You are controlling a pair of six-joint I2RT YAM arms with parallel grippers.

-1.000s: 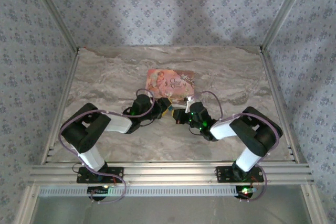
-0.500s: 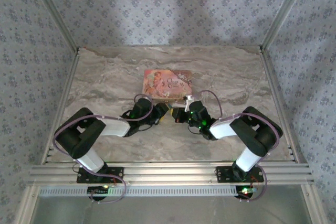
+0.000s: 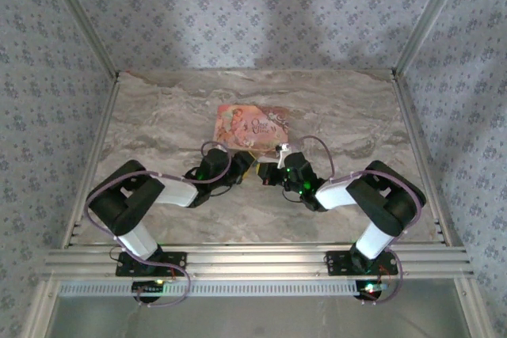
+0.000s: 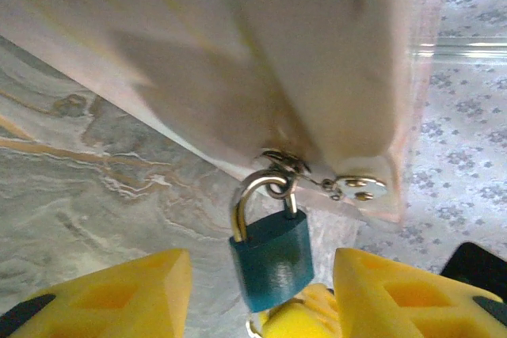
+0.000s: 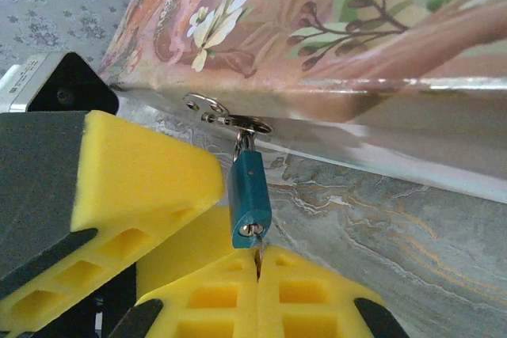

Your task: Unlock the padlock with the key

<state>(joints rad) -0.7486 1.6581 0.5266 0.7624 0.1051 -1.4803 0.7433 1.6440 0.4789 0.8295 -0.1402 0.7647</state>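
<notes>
Both arms reach inward to the padlock (image 4: pixel 271 255): left gripper (image 4: pixel 260 279) spread around it, right gripper (image 5: pixel 257 284) pinching the key (image 5: pixel 257 260).

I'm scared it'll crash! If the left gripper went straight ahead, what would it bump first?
Probably the padlock, hanging between the open left gripper's fingers. The box sits just behind it, though depth is unclear.

Left arm (image 3: pixel 170 190) and right arm (image 3: pixel 348 192) reach inward; left tool (image 4: pixel 260 265) spread wide; right tool (image 5: pixel 257 263) pinched closed.
</notes>
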